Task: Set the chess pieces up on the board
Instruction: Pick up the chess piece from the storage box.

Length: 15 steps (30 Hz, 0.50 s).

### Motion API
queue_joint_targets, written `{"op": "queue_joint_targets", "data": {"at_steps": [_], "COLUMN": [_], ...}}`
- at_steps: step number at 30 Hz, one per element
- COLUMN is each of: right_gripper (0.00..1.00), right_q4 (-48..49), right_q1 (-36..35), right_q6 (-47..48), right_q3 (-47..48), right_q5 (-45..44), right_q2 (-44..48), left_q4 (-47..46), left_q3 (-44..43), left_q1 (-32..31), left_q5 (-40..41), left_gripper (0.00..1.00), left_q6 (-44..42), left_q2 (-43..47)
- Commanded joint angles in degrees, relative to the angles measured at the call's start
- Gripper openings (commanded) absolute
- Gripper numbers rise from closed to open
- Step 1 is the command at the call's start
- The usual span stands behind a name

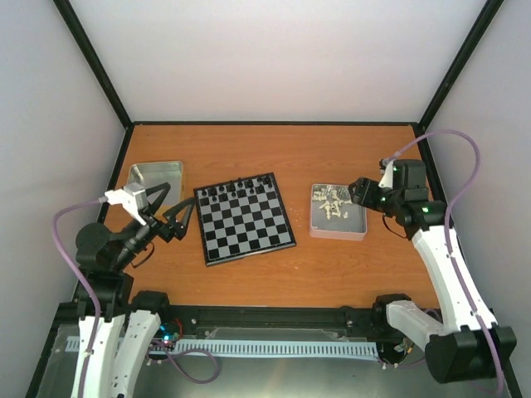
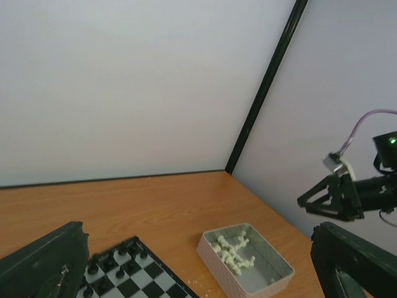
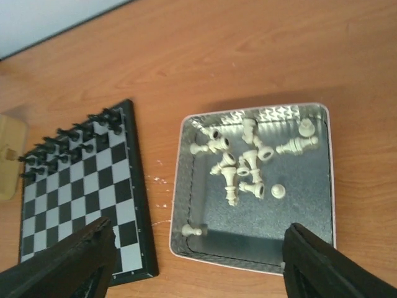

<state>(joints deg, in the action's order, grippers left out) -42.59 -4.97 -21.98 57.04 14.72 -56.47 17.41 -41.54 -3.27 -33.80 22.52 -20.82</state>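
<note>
The wooden table (image 1: 274, 149) carries a chessboard (image 1: 244, 217) near its middle, turned slightly askew. A metal tray (image 1: 154, 178) lies left of it, a second tray (image 1: 354, 225) right of it.

The small flat square chessboard with black and silvery-grey checks (image 1: 249, 225) lies flat mid-worktop (image 1: 332, 149), turned slightly anticlockwise. At its three o'clock, apart from it, the tiny cream-white chess pieces (image 1: 332, 204) lie mostly toppled in a loose heap inside a square silver metal tray (image 1: 336, 235). One lone piece (image 3: 193, 230) sits at the tray's seven o'clock corner.

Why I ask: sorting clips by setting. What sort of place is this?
Likely a robot test cell: two arms bolted at a wooden table, white walls in black framing, a chessboard between two metal trays.
</note>
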Motion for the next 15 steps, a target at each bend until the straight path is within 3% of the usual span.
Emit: {"op": "queue_joint_targets", "data": {"at_steps": [1,5,10,15], "right_gripper": [0.7,0.57,0.31,0.35], "right_q4": [3.0,3.6,5.1,6.7], "right_q1": [-2.3,-5.1,-5.5,-5.8], "right_q6": [0.2,0.5,0.8,1.9], "right_q3": [0.3,-1.7,-4.3,-3.2], "right_q5": [-6.4,-13.9,-17.4,-17.0], "right_q2": [-5.2,-11.2,-17.4,-24.3], "left_q4": [-8.4,-15.6,-21.8,-20.9], "left_q3": [0.1,4.4,7.8,7.1], "left_q1": [0.4,0.4,0.4,0.5], "left_q5": [5.5,10.2,10.4,10.6], "left_gripper": [1.0,1.0,1.0,1.0], "left_q6": [0.5,1.1,1.2,0.7], "left_q2": [-2.4,-2.7,-5.5,-9.7]}}
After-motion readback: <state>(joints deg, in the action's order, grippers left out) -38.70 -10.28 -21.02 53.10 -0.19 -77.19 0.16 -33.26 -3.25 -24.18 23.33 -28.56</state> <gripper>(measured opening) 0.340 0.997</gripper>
